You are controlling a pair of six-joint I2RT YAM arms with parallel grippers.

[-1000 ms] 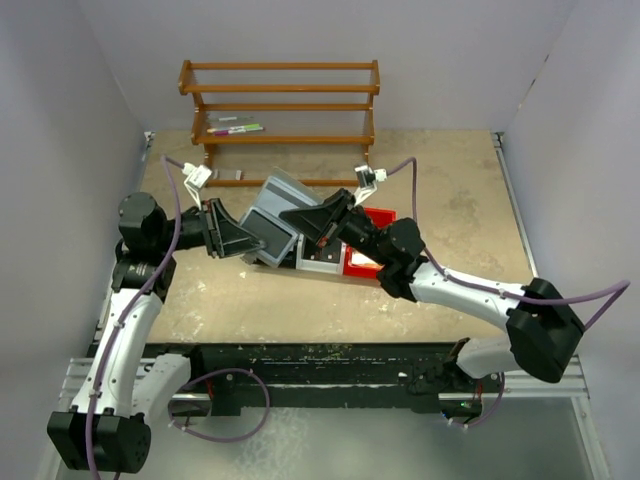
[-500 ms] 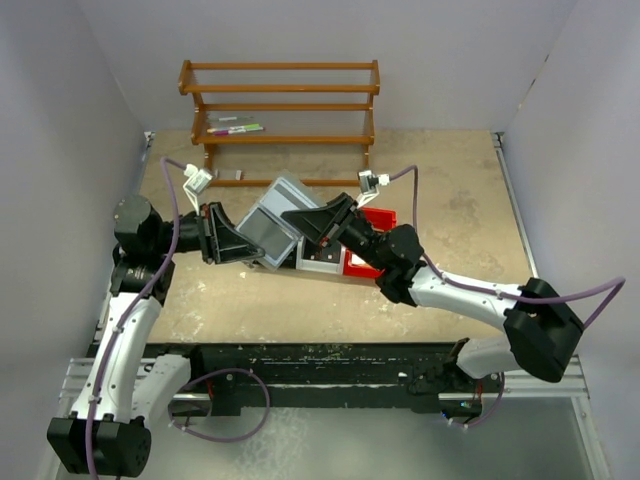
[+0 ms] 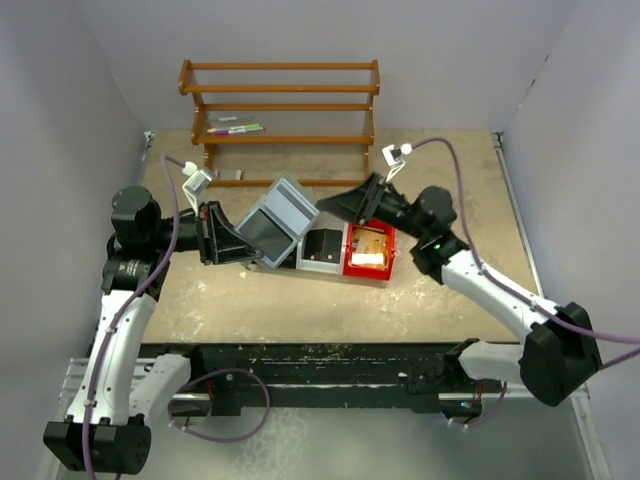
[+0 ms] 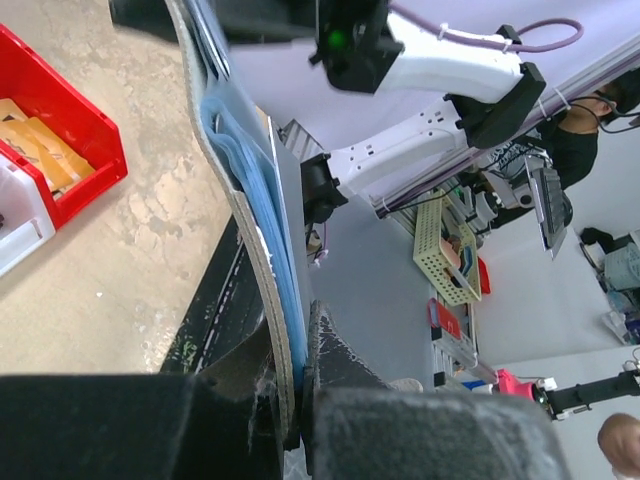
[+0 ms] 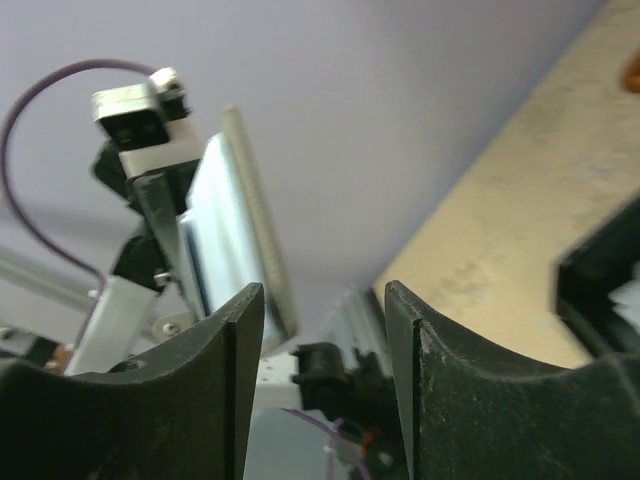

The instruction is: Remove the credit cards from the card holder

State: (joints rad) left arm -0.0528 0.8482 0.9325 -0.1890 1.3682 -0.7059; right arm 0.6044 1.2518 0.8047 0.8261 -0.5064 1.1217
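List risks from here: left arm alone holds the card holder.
1. The left gripper pinches the card holder by one edge only, and the panel bows in the wrist view; it might slip or twist.
2. The right gripper is open, empty and clear of the card holder, near the red bin; an approach could knock the tilted card holder.

The card holder (image 3: pixel 276 222) is hanging open and tilted, its grey-blue panel lying uppermost and its darker inner face sitting below it. The left gripper (image 3: pixel 240 245) is pinching the lower-left edge between its jaws. Seen edge-on from the left wrist, the holder is bowing slightly and showing pale blue sleeves.
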